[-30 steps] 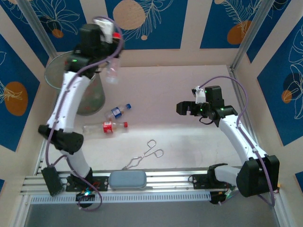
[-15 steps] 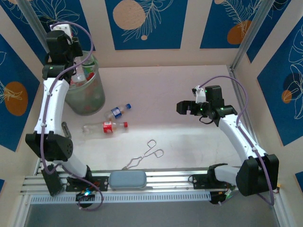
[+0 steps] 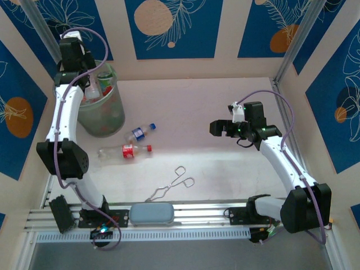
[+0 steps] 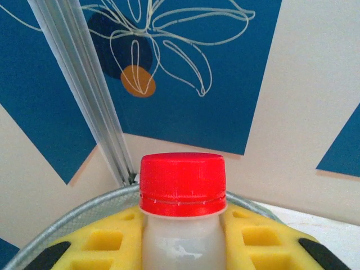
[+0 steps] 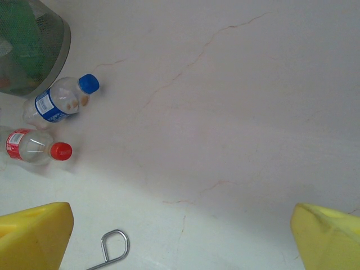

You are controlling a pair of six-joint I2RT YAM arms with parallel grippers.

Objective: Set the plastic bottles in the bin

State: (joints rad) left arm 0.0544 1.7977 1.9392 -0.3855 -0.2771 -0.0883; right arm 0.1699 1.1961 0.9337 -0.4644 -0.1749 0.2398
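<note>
Red-capped bottle (image 4: 183, 185) stood upright in the clenched left hand (image 4: 183, 250) over the mouth of the bin (image 3: 107, 121); right hand (image 5: 183, 233) gaped empty.

No word, brand or number can be read anywhere. The blue-labelled bottle (image 5: 52, 104) carries a blue band with white marks too small to make out. The red-labelled bottle (image 5: 25, 146), at its 6 o'clock, has a red band that is equally illegible.
</note>
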